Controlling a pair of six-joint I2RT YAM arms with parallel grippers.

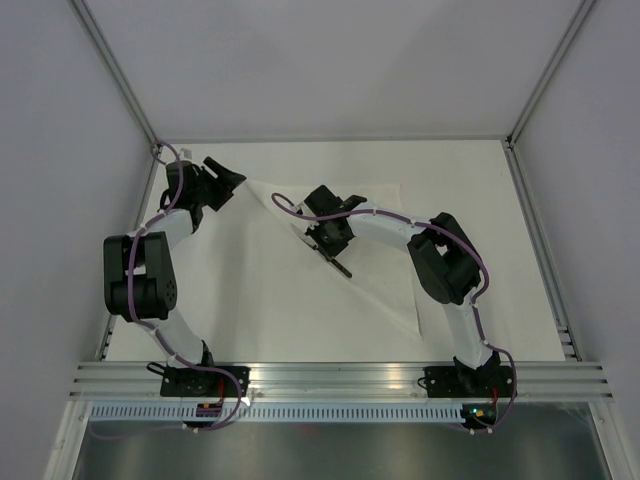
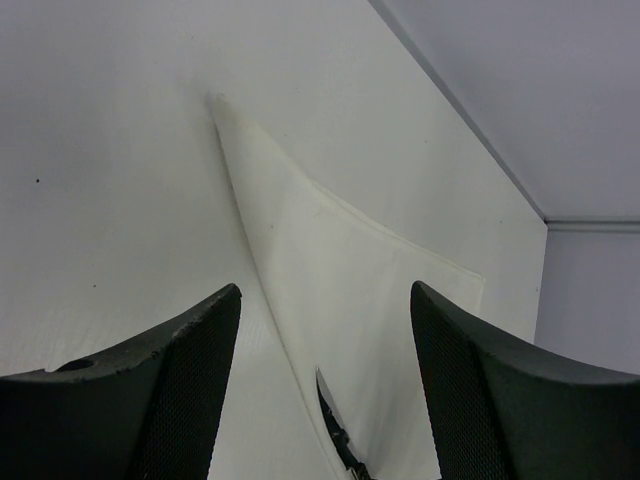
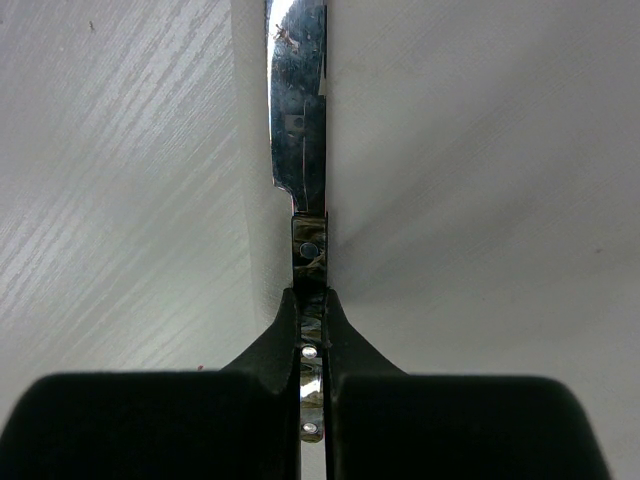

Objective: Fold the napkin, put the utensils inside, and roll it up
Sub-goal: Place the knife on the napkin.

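The white napkin (image 1: 385, 275) lies folded into a triangle, its long edge running from far left to near right. My right gripper (image 1: 328, 240) is shut on the handle of a dark-grey knife (image 1: 339, 266) at that long edge. In the right wrist view the fingers (image 3: 275, 345) pinch the handle, and the blade (image 3: 300, 100) points away along the napkin's edge (image 3: 480, 150). My left gripper (image 1: 225, 185) is open and empty over the napkin's far-left corner. Its view shows the napkin (image 2: 330, 260) between its fingertips (image 2: 215, 330) and the knife tip (image 2: 335, 415) below. Other utensils are out of view.
The white tabletop (image 1: 250, 300) is bounded by grey walls at the left, back and right. An aluminium rail (image 1: 340, 378) carrying both arm bases runs along the near edge. Purple cables run along both arms.
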